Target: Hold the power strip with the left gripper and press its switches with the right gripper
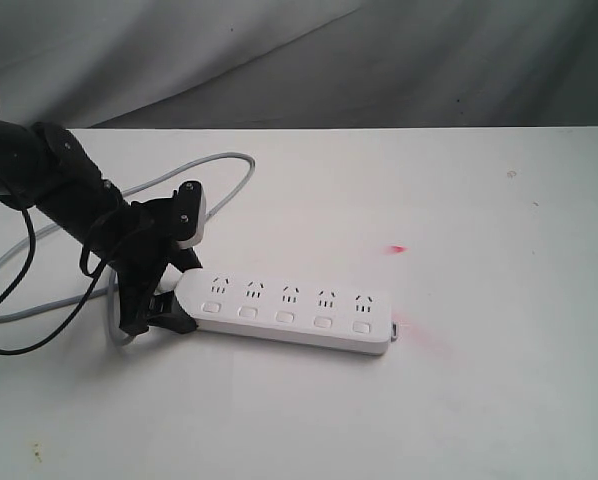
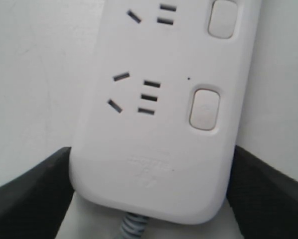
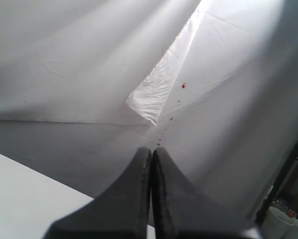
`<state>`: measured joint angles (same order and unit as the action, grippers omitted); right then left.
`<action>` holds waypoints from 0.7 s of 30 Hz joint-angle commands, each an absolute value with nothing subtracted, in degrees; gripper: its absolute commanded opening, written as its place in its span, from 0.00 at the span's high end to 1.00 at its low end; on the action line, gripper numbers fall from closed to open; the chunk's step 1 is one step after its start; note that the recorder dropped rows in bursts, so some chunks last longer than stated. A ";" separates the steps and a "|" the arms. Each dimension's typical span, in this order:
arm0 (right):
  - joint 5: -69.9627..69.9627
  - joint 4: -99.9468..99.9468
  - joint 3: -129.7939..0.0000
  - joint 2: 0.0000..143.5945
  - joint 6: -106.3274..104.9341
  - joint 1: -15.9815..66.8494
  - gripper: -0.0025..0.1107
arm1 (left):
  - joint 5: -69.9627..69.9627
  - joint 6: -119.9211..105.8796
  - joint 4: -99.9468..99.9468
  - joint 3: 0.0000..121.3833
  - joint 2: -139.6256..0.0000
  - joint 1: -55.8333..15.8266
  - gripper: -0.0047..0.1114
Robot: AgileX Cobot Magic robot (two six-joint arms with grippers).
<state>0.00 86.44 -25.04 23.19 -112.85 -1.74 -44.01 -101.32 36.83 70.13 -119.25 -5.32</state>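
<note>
Underneath: the white table (image 1: 499, 400) is carrying everything.
Bar: the power strip (image 1: 289, 312) is lying flat near the table's middle, sockets up, its grey cord (image 1: 179, 170) looping away behind the left arm.
Left side: the left gripper (image 1: 184, 280) is clamping the strip's cord end across its width, likely bracing it against pushes.
Right side: the right gripper (image 3: 151, 199) is hanging away from the strip, fingers pressed together, empty.
Buttons: the switches (image 1: 285, 317) are facing up, unobstructed.
Writing: an embossed marking (image 2: 146, 167) is showing near the cord end, too faint to read.
</note>
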 commanded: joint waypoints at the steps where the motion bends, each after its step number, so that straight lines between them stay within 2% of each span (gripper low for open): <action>1: 0.73 86.53 -24.67 22.97 -112.47 -2.12 0.98 | -43.28 -100.93 37.19 70.34 -119.45 -5.61 0.33; 6: 3.26 86.98 -24.67 22.97 -111.33 -2.12 0.98 | -43.28 -100.93 37.19 70.34 -119.45 -5.61 0.33; 8: 4.48 79.08 -24.67 22.97 -101.96 -2.12 0.98 | -43.28 -100.93 37.19 70.34 -119.45 -5.61 0.33; 10: 4.48 67.35 -24.67 22.97 -87.83 -2.12 0.98 | -43.28 -101.03 37.19 70.34 -119.45 -5.61 0.33; 11: 4.48 50.76 -24.67 22.97 -71.92 -2.12 0.98 | -43.28 -101.03 37.19 70.34 -119.45 -5.61 0.33; 15: 1.45 13.83 -20.69 22.12 -26.17 -2.12 0.98 | -43.28 -101.03 37.19 70.34 -119.45 -5.61 0.33; 17: -2.24 8.69 -16.10 20.37 -17.25 -2.12 0.98 | -43.28 -101.03 37.19 70.34 -119.45 -5.61 0.33; 21: -3.72 8.69 -10.28 16.52 -16.63 -2.12 0.98 | -43.28 -100.90 37.19 70.34 -119.45 -5.61 0.33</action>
<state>-2.27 9.96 -11.85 18.40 -17.80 -1.74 -43.91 -101.32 36.83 70.13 -119.25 -5.32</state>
